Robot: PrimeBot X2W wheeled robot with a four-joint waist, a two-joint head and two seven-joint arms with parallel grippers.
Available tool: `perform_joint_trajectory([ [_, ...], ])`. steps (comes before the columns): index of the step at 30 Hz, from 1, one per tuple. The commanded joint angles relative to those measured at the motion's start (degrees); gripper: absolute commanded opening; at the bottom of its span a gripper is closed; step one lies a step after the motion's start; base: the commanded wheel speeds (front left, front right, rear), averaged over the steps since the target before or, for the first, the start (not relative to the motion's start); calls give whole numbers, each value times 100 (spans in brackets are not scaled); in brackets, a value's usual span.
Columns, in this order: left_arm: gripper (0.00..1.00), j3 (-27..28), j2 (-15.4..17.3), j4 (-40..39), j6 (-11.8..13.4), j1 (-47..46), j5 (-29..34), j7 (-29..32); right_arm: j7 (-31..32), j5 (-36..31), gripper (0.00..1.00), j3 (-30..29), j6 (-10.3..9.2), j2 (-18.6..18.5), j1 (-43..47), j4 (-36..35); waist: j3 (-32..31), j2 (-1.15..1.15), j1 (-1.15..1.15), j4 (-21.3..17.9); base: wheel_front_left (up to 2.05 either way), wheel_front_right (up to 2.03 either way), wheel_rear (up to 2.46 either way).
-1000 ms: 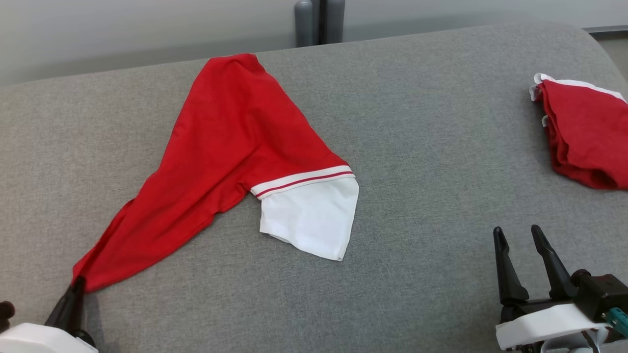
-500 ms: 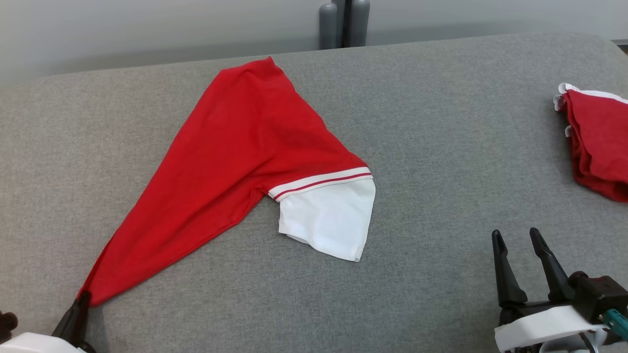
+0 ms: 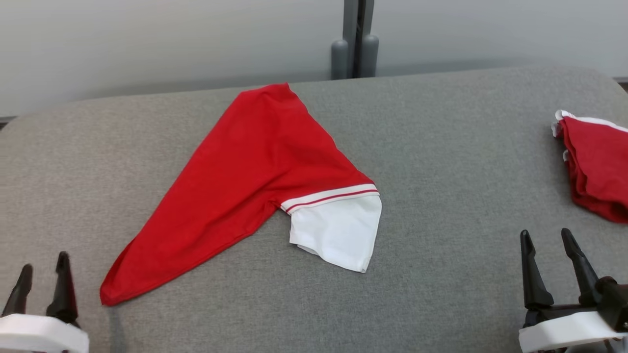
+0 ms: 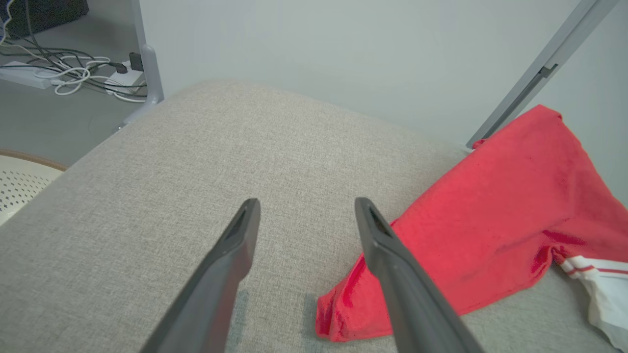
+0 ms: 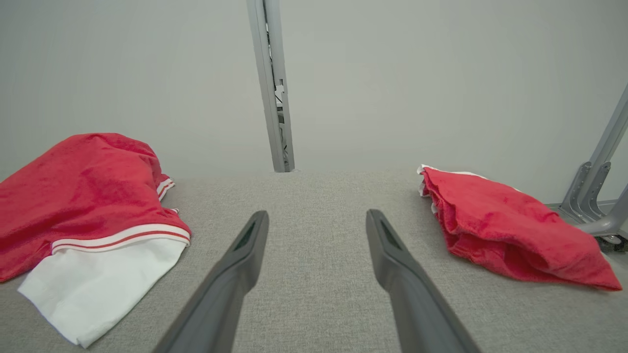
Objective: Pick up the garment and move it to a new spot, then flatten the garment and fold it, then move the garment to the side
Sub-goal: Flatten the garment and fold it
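Head view: two red garments (image 3: 245, 191) (image 3: 601, 164)

Red fabric garment with white sleeve (image 4: 490, 220): sleeve cropped in left wrist view. Crumpled red cloth bundle (image 3: 596, 166), far right: cropped in head view.

Garment (image 3: 245, 186) on cushion (image 3: 441, 147), post (image 3: 354, 34) behind garment, heap (image 3: 596, 166) well right of it, left gripper (image 3: 44, 261) near its front-left tip, right gripper (image 3: 545, 232) front-right of it.
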Motion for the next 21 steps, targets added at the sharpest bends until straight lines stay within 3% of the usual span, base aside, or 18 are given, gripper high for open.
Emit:
perform_joint_trajectory([
  [1, 100, 121, -130, -237, 106, 24, 474, -27, -26, -125, 100, -59, 1, -63, 87, -76, -208, 0, 0, 122, 0, 0, 0],
  [7, 100, 327, -761, -790, 154, 236, 1794, -28, -26, -298, 100, -125, 1, -97, 218, -258, -506, 0, 0, 199, 0, 0, 0],
  [10, 100, 218, -1097, -842, 38, 376, 2657, -27, -26, -318, 100, -89, 0, -81, 308, -300, -629, 0, 0, 201, 0, 0, 0],
  [21, 100, 770, -2283, -817, -939, 663, 4365, -24, -27, -430, 100, 92, 0, -26, 562, -217, -767, 0, 0, 142, 0, 0, 0],
])
